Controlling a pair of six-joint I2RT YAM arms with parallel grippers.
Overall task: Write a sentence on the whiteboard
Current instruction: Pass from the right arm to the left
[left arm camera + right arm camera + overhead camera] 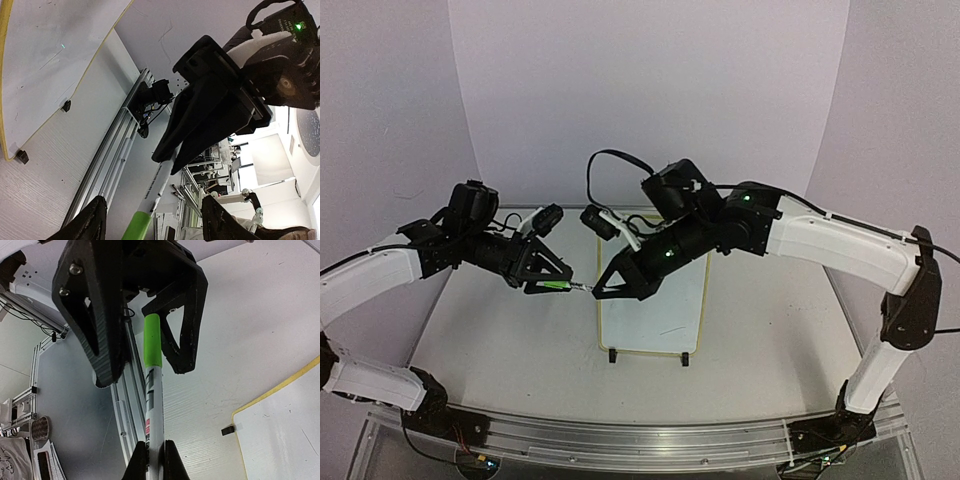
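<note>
The whiteboard (660, 310) stands on the table with a yellow frame and two black clip feet. I see no green words on it, only faint marks; part is hidden under my right arm. It also shows in the left wrist view (50, 60) and the right wrist view (285, 440). A white marker (578, 288) with a green cap (152, 340) is held level above the table, left of the board. My right gripper (155, 460) is shut on its white barrel (157, 185). My left gripper (155, 220) is open, its fingers (102, 340) straddling the green cap.
An aluminium rail (620, 440) runs along the table's near edge. White curved walls (650, 90) close in the back and sides. The two grippers meet tip to tip (582, 289) above the table's middle left.
</note>
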